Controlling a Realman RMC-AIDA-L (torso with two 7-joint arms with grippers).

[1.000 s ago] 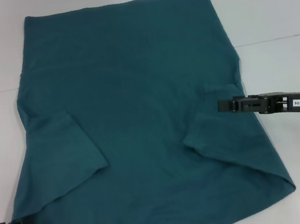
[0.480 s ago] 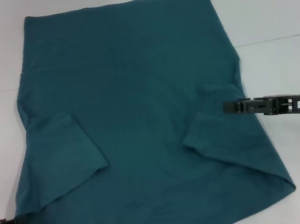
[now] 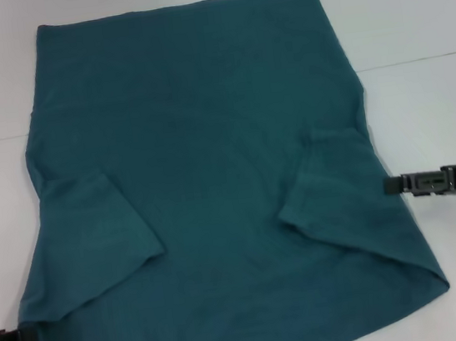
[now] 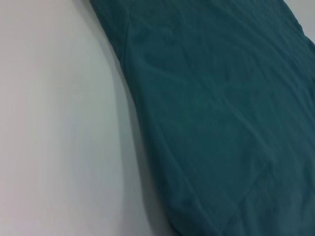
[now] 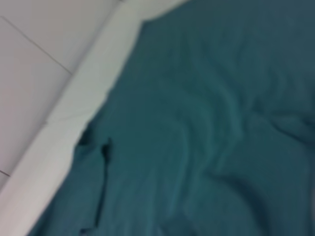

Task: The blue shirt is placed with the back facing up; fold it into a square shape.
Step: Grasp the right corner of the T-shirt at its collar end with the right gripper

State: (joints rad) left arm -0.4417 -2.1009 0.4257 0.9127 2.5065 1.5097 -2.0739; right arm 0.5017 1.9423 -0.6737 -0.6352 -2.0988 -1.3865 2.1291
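The blue shirt [image 3: 207, 139] lies flat on the white table, plain side up. Both short sleeves are folded inward onto the body, the left sleeve [image 3: 94, 238] and the right sleeve [image 3: 332, 194]. My right gripper [image 3: 390, 186] reaches in from the right, its tip just at the shirt's right edge beside the folded sleeve. Near the front, my left gripper [image 3: 23, 335] sits at the shirt's left corner, touching the hem edge. The left wrist view shows the shirt [image 4: 221, 98] and its side edge on bare table. Wrinkled shirt fabric [image 5: 206, 123] fills most of the right wrist view.
White table [image 3: 409, 12] surrounds the shirt on the left, right and far sides, with a seam line running across it. The shirt's near edge runs out of the head view. A pale table edge strip [image 5: 74, 98] shows in the right wrist view.
My right gripper has drawn back to the right and slightly nearer, from over the folded right sleeve to the shirt's edge. The left gripper has barely moved. The shirt has not moved.
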